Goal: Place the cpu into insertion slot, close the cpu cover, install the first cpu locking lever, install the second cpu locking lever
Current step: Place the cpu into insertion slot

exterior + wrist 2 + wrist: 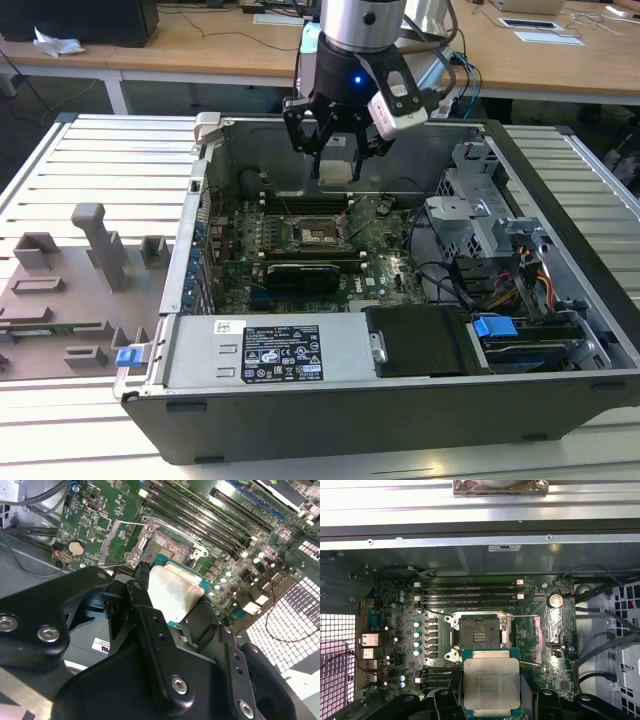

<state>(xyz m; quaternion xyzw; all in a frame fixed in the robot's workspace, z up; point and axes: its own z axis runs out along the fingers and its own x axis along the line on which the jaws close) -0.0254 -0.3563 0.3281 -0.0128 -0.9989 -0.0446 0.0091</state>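
The arm's black fingers [137,597] are clamped on the flat square silvery-grey cpu [491,682], which bears faint grey print, and hold it above the green motherboard [395,615]. The square black insertion slot [479,634] lies bare just beside it, with its thin metal cpu cover [111,542] swung open to one side

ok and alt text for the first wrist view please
The gripper holds the cpu, silvery top towards the camera, close to the empty insertion slot on the green motherboard but not yet in it. The cpu cover stands open at one side of the slot, and long black memory slots lie beyond it.
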